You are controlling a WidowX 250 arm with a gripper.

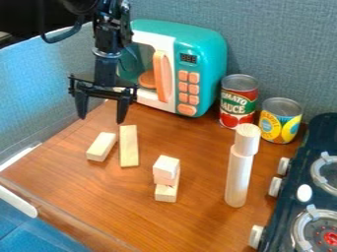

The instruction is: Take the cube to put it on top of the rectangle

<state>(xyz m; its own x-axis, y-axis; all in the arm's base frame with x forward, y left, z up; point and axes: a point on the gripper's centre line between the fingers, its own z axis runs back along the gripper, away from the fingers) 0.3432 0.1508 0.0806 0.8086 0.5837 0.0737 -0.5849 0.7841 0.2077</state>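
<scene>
The black gripper (102, 119) hangs at the upper left, its two fingers spread apart with nothing between them. Below it on the wooden surface lie two pale rectangular blocks, a short one (101, 146) and a longer one (129, 146), a small gap between them. Farther right and nearer the camera, a light wooden cube (165, 167) rests on top of other wood, with a pale block (166, 192) at the bottom of that small stack. The gripper is above and to the left of the cube, apart from it.
A tall pale cylinder (238, 177) with a wider cylindrical piece (247, 139) on top stands right of the stack. Behind are a teal toy microwave (209, 61), a red can (238, 101) and a yellow can (281, 120). A dark toy stove (316, 172) borders the right side.
</scene>
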